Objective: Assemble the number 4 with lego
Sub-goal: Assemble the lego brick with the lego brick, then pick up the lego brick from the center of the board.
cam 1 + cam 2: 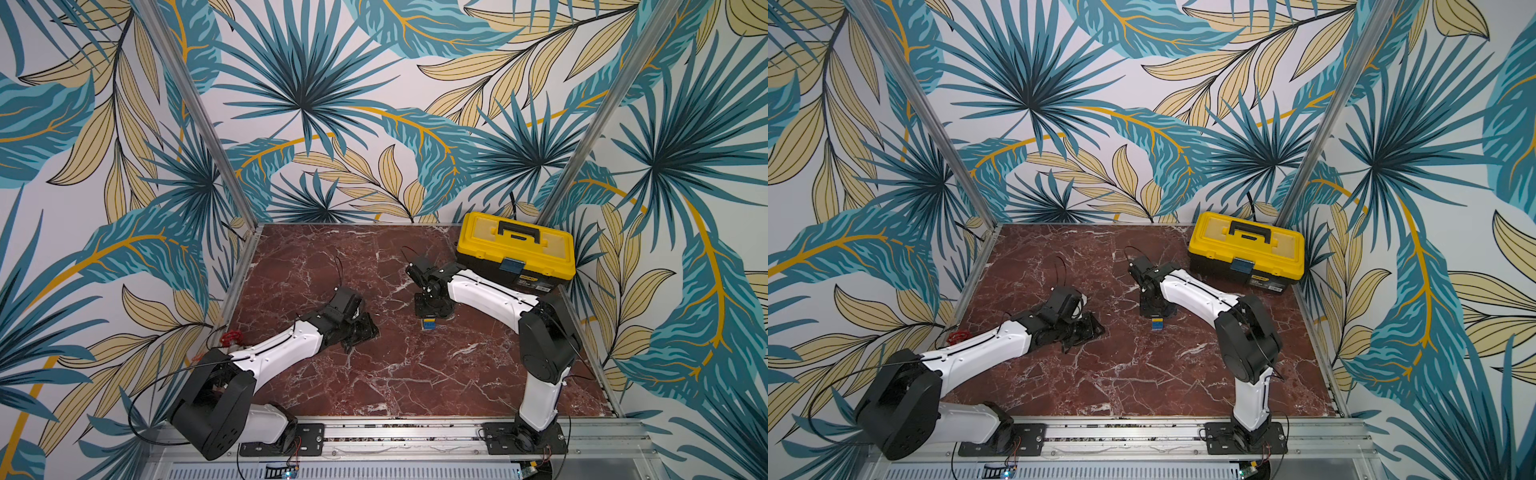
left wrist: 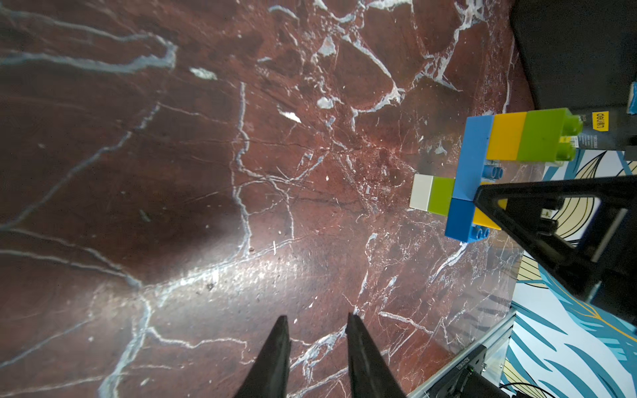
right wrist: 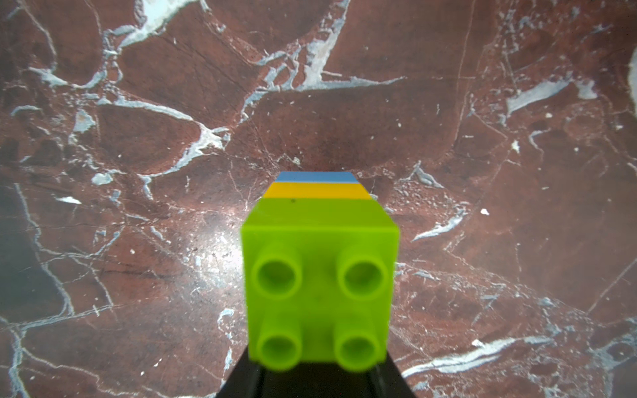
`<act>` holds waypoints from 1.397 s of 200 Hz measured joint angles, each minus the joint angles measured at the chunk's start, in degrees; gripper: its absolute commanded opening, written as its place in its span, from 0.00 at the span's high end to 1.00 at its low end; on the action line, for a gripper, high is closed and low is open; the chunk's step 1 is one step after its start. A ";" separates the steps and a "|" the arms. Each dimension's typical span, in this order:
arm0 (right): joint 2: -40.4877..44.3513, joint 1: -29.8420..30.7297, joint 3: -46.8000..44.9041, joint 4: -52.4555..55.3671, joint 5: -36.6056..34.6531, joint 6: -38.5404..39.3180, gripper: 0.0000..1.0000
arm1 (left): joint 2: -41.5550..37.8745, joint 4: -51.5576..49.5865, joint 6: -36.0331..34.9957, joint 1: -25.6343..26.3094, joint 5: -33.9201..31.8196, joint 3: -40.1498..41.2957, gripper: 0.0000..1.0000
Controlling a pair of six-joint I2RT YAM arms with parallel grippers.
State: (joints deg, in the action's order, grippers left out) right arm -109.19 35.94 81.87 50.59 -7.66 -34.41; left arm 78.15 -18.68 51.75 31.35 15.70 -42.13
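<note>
The number 4 [image 2: 472,172] is upright, white foot down, near the middle of the marble surface [image 2: 206,172], the right gripper [image 1: 432,314] reaching from above with fingers clenched on one arm, while the left gripper [image 2: 315,320] sits low nearby, fingers parted and empty

Robot test cell in a lab.
A left arm [image 1: 274,353] and a right arm [image 1: 490,295] are sitting bolted to an aluminium rail [image 1: 395,432] along the lower edge. Metal posts [image 1: 203,112] are framing leaf-print wall panels [image 1: 332,104] around a marble-look bench [image 1: 395,374], with a yellow toolbox [image 1: 515,245] standing at upper right.
</note>
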 measured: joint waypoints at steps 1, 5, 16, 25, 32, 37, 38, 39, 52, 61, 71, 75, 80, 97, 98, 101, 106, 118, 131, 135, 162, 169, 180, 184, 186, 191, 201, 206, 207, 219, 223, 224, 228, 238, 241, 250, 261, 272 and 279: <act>-0.02 0.00 -0.04 -0.04 -0.02 -0.02 0.82 | -0.04 -0.02 0.00 -0.02 0.00 0.00 0.69; -0.04 0.00 -0.28 -0.35 -0.09 -0.04 0.83 | -0.11 -0.15 -0.07 -0.22 -0.02 0.00 0.69; -0.17 0.02 -0.79 -1.01 -0.15 -0.09 0.83 | -0.42 -0.42 -0.15 -0.70 -0.02 0.00 0.69; -0.28 0.04 -1.14 -1.46 -0.24 -0.09 0.84 | -0.70 -0.50 -0.28 -1.03 -0.02 0.00 0.69; -0.31 0.04 -1.49 -1.95 -0.26 -0.11 0.84 | -0.92 -0.57 -0.35 -1.25 -0.02 0.00 0.69; -0.33 0.04 -1.73 -2.23 -0.24 -0.11 0.84 | -1.09 -0.66 -0.37 -1.42 -0.02 0.00 0.69; -0.31 0.04 -1.79 -2.34 -0.24 -0.11 0.84 | -1.16 -0.66 -0.37 -1.44 -0.02 0.00 0.69; -0.31 0.04 -1.84 -2.38 -0.24 -0.11 0.84 | -1.18 -0.68 -0.37 -1.46 -0.02 0.00 0.69; -0.31 0.04 -2.38 -3.06 -0.26 -0.13 0.85 | -1.62 -0.83 -0.55 -1.79 -0.02 0.00 0.69; -0.31 0.04 -2.62 -3.41 -0.26 -0.13 0.86 | -1.86 -0.94 -0.72 -1.97 -0.02 0.00 0.69; -0.31 0.04 -2.86 -3.76 -0.28 -0.20 0.86 | -2.14 -1.22 -0.92 -2.14 -0.02 0.00 0.69; -0.31 0.04 -2.95 -3.85 -0.28 -0.28 0.86 | -2.23 -1.33 -0.96 -2.19 -0.02 0.00 0.69; -0.31 0.07 -3.04 -3.96 -0.31 -0.31 0.86 | -2.36 -1.51 -1.01 -2.27 -0.02 0.00 0.69; -0.31 0.17 -3.23 -4.26 -0.52 -0.35 0.87 | -2.64 -1.86 -1.01 -2.47 -0.07 0.00 0.69; -0.31 0.17 -3.23 -4.26 -0.52 -0.35 0.87 | -2.67 -1.88 -1.01 -2.49 -0.07 0.00 0.69; -0.31 0.17 -3.26 -4.28 -0.59 -0.37 0.87 | -2.73 -1.92 -1.01 -2.51 -0.07 0.00 0.69; -0.31 0.22 -3.28 -4.33 -0.68 -0.46 0.87 | -2.84 -2.01 -1.03 -2.56 -0.04 0.00 0.69; -0.33 0.28 -3.32 -4.37 -0.85 -0.59 0.87 | -3.19 -2.38 -1.25 -2.62 -0.11 0.00 0.69; -0.33 0.35 -3.34 -4.39 -0.96 -0.79 0.87 | -3.43 -2.86 -1.38 -2.67 -0.24 0.00 0.69; -0.33 0.37 -3.34 -4.39 -1.01 -0.81 0.87 | -3.48 -3.04 -1.40 -2.69 -0.24 0.00 0.69; -0.13 0.39 -3.19 -4.24 -1.33 -0.98 0.87 | -3.78 -3.61 -1.46 -2.84 -0.28 0.00 0.66; 0.02 0.39 -2.95 -4.00 -1.36 -0.96 0.87 | -3.85 -3.82 -1.62 -2.93 -0.35 0.00 0.62; 0.04 0.39 -2.51 -3.63 -1.36 -0.92 0.87 | -4.04 -4.31 -1.81 -3.06 -0.59 -0.02 0.60; 0.11 0.39 -2.34 -3.10 -1.38 -0.79 0.87 | -4.13 -4.55 -2.10 -3.13 -0.66 -0.02 0.59; 0.11 0.37 -2.27 -2.82 -1.44 -0.70 0.87 | -4.20 -4.63 -1.99 -3.15 -0.70 -0.02 0.59; 0.22 0.37 -2.12 -1.99 -1.57 -0.50 0.87 | -4.33 -5.07 -2.23 -3.32 -0.90 -0.07 0.59; 0.42 0.37 -1.95 -0.09 -1.75 0.07 0.86 | -4.63 -5.77 -2.45 -3.67 -1.16 -0.15 0.58; 0.55 0.37 -1.88 1.03 -1.70 0.57 0.86 | -4.85 -6.40 -2.54 -3.91 -1.33 -0.26 0.58; 0.57 0.37 -1.86 1.33 -1.66 0.66 0.85 | -4.92 -6.56 -2.56 -3.98 -1.36 -0.31 0.57; 0.90 0.26 -1.70 3.89 -0.57 2.14 0.85 | -5.40 -8.22 -2.91 -4.61 -1.66 -1.03 0.56; 1.11 0.20 -1.53 4.61 0.20 2.73 0.85 | -5.60 -8.72 -3.10 -4.83 -1.79 -1.38 0.55; 1.11 0.20 -1.51 4.72 0.28 2.84 0.84 | -5.62 -8.74 -3.15 -4.87 -1.77 -1.44 0.55; 1.27 0.13 -1.25 5.38 1.09 3.39 0.84 | -5.84 -9.27 -3.19 -5.09 -1.81 -1.92 0.55; 1.77 0.02 -0.28 6.47 3.72 4.87 0.83 | -6.36 -10.21 -3.41 -5.68 -1.73 -3.04 0.55; 2.01 -0.04 0.11 6.78 4.70 5.31 0.83 | -6.60 -10.38 -3.41 -5.88 -1.73 -3.39 0.54; 2.69 -0.13 1.01 6.88 7.98 6.73 0.82 | -7.21 -10.73 -3.52 -6.40 -1.66 -4.28 0.54; 3.54 -0.22 1.64 6.71 12.50 8.09 0.82 | -7.93 -10.93 -3.56 -6.93 -1.53 -5.07 0.54; 3.85 -0.24 1.95 6.56 16.76 9.18 0.82 | -8.46 -11.17 -3.61 -7.26 -1.53 -5.51 0.54; 3.85 -0.24 1.99 6.25 19.61 9.81 0.81 | -8.57 -11.30 -3.67 -7.41 -1.51 -5.66 0.54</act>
State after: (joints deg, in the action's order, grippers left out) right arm -105.34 35.70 83.85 56.84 11.94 -24.60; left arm 69.58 -29.98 48.07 23.94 14.20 -47.79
